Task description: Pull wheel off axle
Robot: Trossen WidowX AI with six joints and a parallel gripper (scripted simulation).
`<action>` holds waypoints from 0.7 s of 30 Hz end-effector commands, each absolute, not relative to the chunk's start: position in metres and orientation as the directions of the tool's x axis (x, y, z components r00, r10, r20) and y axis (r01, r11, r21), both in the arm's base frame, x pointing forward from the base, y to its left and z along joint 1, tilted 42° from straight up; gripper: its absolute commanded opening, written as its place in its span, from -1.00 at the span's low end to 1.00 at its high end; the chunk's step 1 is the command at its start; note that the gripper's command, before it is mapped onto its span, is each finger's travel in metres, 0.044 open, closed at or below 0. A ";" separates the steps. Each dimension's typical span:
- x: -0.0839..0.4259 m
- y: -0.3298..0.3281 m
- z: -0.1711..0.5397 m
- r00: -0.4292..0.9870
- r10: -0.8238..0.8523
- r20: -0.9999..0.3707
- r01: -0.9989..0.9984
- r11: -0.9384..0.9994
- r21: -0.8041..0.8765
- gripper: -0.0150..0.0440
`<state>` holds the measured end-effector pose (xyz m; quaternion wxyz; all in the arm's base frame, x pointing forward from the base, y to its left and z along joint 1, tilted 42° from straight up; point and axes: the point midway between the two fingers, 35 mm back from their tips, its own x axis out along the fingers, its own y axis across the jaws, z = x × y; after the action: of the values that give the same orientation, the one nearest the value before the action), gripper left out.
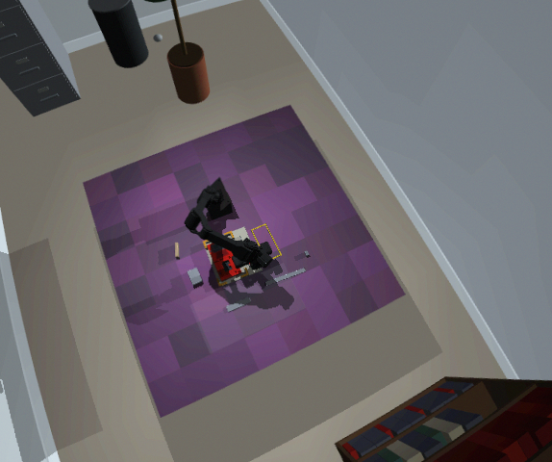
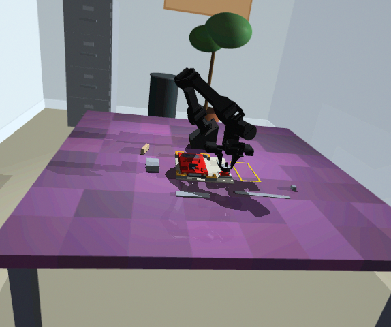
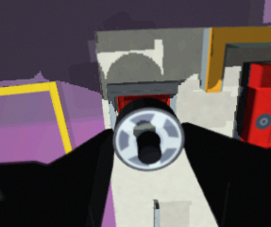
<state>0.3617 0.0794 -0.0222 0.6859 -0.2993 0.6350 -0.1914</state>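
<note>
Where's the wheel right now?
Wrist view: the wheel sits centred on its axle between the gripper fingers, on the white board beside the yellow marked area.

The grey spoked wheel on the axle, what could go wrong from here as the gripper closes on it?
1. The grey spoked wheel sits between the black gripper fingers, but contact isn't clear; an uneven pinch may slip.
2. A tilted pull could bind it on the dark upright axle.
3. The yellow-outlined marked area is narrow, so the wheel might land on its border.

I work in an office: a grey filing cabinet [image 2: 88, 59] by the wall, a bookshelf [image 1: 464, 423], a potted plant [image 2: 220, 38] and a bin [image 2: 163, 94] beyond my desk's [image 2: 83, 225] far edge.
</note>
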 end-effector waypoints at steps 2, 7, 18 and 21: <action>0.362 0.079 -0.021 0.121 -0.644 -0.755 -0.116 0.746 -0.655 0.06; 0.362 0.080 -0.021 0.121 -0.644 -0.755 -0.116 0.746 -0.655 -0.39; 0.362 0.082 -0.018 0.122 -0.644 -0.755 -0.117 0.746 -0.655 -0.49; 0.361 0.083 -0.017 0.122 -0.644 -0.755 -0.117 0.746 -0.655 -0.49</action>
<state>0.3605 0.0811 -0.0202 0.6837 -0.3017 0.6363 -0.1913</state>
